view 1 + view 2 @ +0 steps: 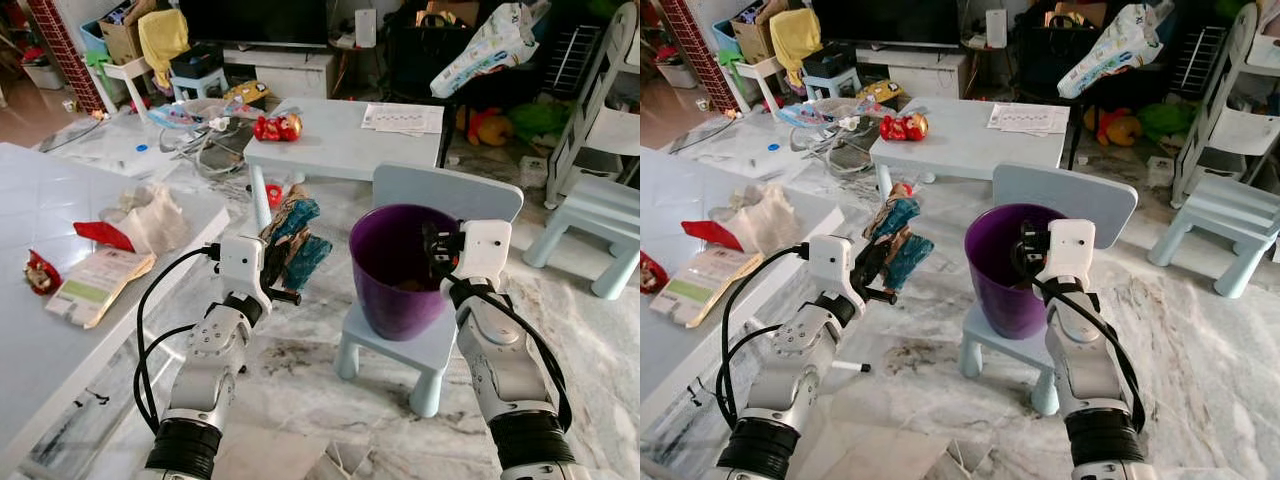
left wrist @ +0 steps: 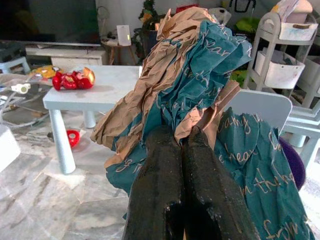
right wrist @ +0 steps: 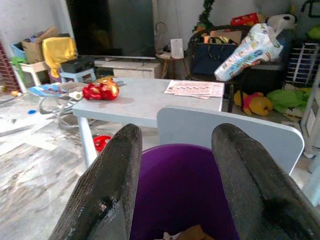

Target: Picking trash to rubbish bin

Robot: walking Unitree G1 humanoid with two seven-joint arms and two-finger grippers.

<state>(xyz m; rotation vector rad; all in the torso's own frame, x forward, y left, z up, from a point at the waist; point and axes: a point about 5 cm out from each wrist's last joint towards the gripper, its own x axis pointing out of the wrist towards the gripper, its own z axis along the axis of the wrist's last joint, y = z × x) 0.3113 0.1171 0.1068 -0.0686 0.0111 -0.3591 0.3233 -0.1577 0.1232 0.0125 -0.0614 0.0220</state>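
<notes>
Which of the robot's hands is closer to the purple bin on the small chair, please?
Right. The right hand is open at the purple bin's rim, fingers pointing over its mouth. The left hand, shut on crumpled teal-and-brown paper, is off to the bin's left.

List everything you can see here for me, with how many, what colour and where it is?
Crumpled paper: one, teal and brown, held up left of the bin.
Bin: one, purple, on a small chair, some scraps inside.
Small chair: one, pale blue, under the bin.
Low table: one, pale blue, behind the chair.
Red toy: one, on the low table.
Printed sheets: white, on the low table's right part.
White table: one, at left.
Red wrapper: one, on the white table.
Leaflet: one, green and cream, at the white table's edge.
Second chair: one, pale blue, far right.
Left gripper: shut on the crumpled paper.
Right gripper: open, at the bin's rim.
</notes>
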